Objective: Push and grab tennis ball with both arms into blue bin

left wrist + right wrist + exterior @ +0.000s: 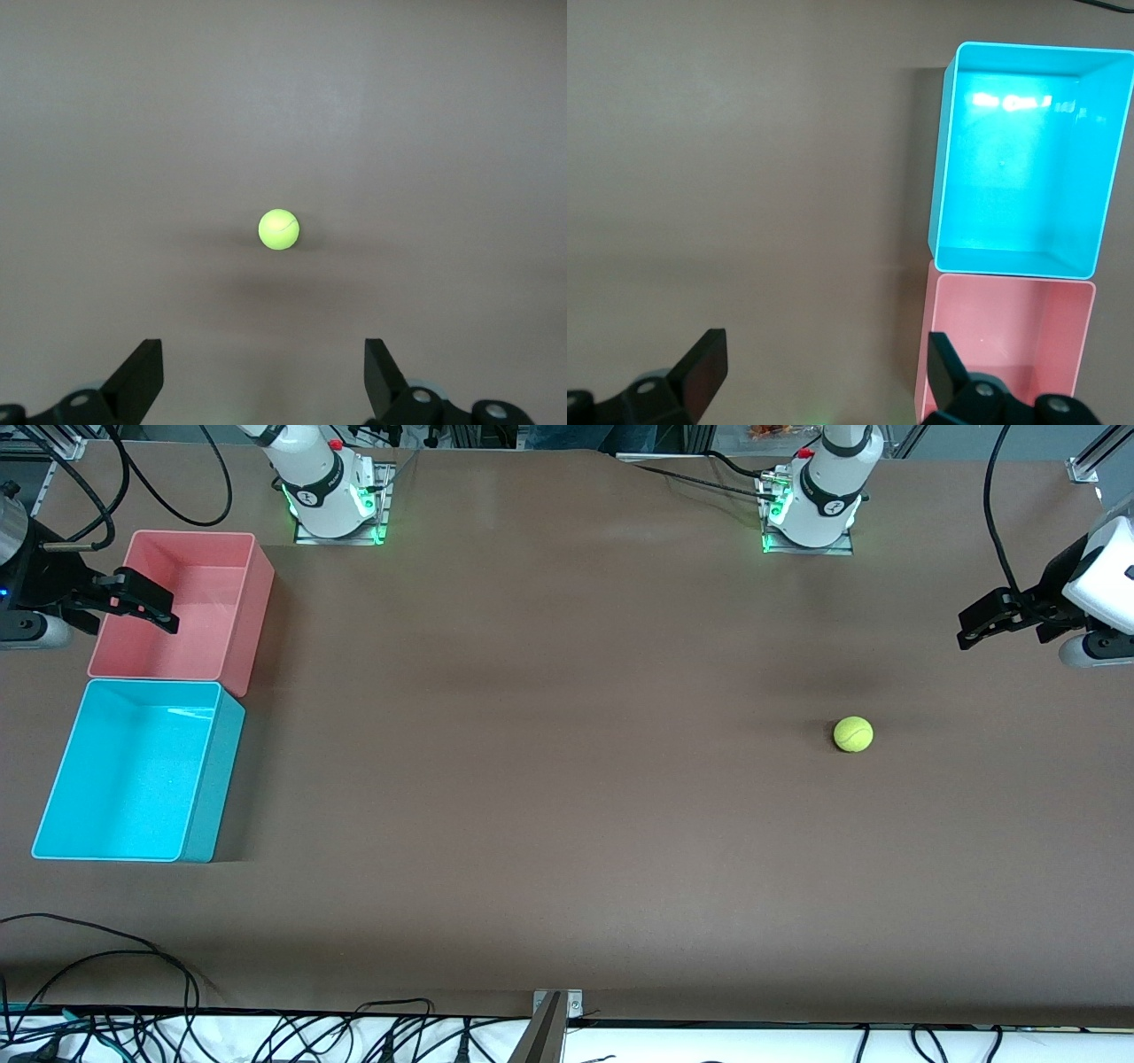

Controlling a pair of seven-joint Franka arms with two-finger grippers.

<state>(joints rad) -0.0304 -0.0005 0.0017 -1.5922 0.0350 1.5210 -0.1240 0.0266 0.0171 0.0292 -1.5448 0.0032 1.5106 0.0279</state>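
Observation:
The tennis ball (853, 734) lies on the brown table toward the left arm's end. It also shows in the left wrist view (278, 229), in line with the gap between the fingers and well apart from them. My left gripper (970, 629) is open and empty, up in the air past the ball at that end of the table; its own view shows it too (263, 381). The blue bin (133, 771) stands empty at the right arm's end and shows in the right wrist view (1019, 177). My right gripper (158, 609) is open and empty, in the air at the pink bin's edge, as its own view shows (824, 376).
A pink bin (186, 607) stands empty, touching the blue bin and farther from the front camera; the right wrist view shows it too (1010, 345). The brown table (549, 762) is bare between the bins and the ball. Cables hang along the table's near edge.

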